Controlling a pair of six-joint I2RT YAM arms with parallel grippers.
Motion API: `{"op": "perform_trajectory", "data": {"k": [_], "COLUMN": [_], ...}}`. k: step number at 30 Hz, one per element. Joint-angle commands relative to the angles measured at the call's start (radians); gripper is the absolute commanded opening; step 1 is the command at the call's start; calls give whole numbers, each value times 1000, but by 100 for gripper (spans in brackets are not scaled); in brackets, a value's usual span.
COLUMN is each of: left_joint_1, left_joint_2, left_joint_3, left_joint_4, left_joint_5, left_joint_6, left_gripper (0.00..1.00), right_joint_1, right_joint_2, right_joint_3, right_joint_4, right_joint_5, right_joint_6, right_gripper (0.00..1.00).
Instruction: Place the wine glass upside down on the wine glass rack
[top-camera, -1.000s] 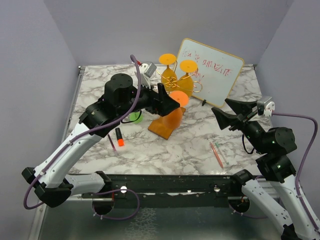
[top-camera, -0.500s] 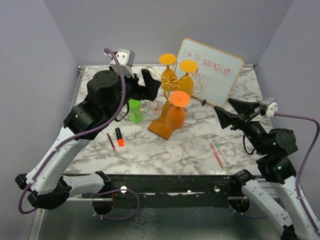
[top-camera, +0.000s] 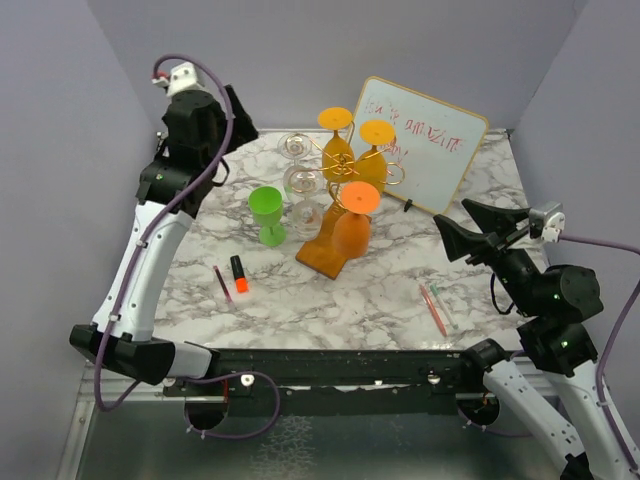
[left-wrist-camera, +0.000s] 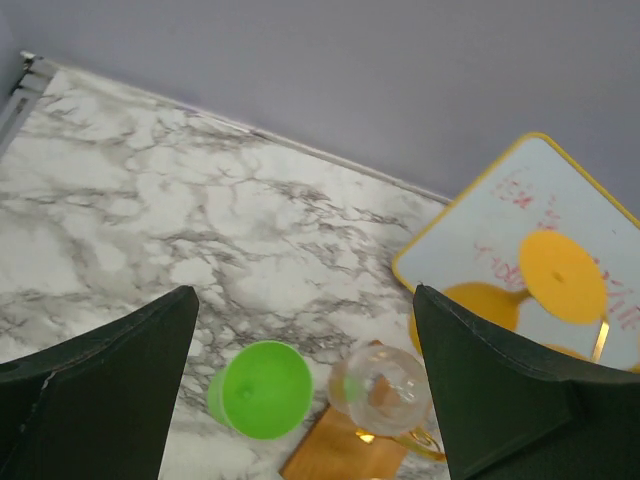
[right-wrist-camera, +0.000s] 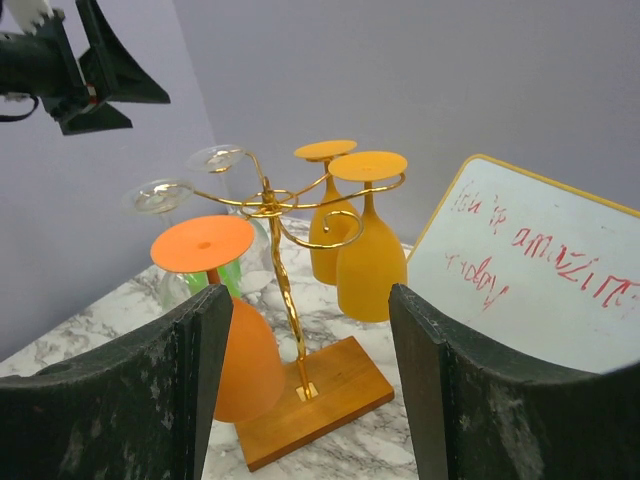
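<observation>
The left pincer (left-wrist-camera: 303, 300) hangs wide and empty, high over the back-left corner. The right pincer (right-wrist-camera: 310, 298), also wide and empty, faces the gold wire rack with curled arms on a wooden base (top-camera: 322, 258). Five glasses hang inverted there. A green wine glass (top-camera: 266, 215) stands on the marble worktop (top-camera: 380, 290) just beside it. Reaching down for it, a finger could likely brush the clear hanging glasses (top-camera: 303, 180) and unhook one.

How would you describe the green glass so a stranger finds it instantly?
Find the gold wire rack on its orange-brown wooden base, mid-table before the whiteboard. The green glass stands on the marble table just left of that base. It is the only green one; its neighbours are orange or clear.
</observation>
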Motion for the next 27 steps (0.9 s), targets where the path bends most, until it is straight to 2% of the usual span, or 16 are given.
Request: {"op": "perform_trajectory", "data": {"k": [1,3,6,13,15,22,27], "left_joint_1": [224,286,318,320,320,320,320], "left_joint_2": [-10,-7,-6,-9,2,93,160], "left_joint_3": [-80,-132,-238,-436,-466,-502,-490], "left_joint_4": [-27,-26,-21,6,17,43,45], "left_joint_5": [224,332,441,486,504,614,631], "left_joint_6": [-82,-81,-66,-28,-23,-7,10], "left_gripper": [89,89,90,92,89,71,66], "right_joint_1": [1,2,2,2,2,1,2], "right_joint_2": [-21,-22,-20,-8,-4,0,-2], "right_joint_3": [8,17,20,9,6,-3,-17], "right_joint_4": [-19,-29,-38,-45,-44,-40,-38], "right_joint_5": [29,30,31,23,26,29,26], "right_joint_6": [-8,-22,-33,-26,-24,-24,-21], "right_gripper": [69,69,69,69,69,69,69]}}
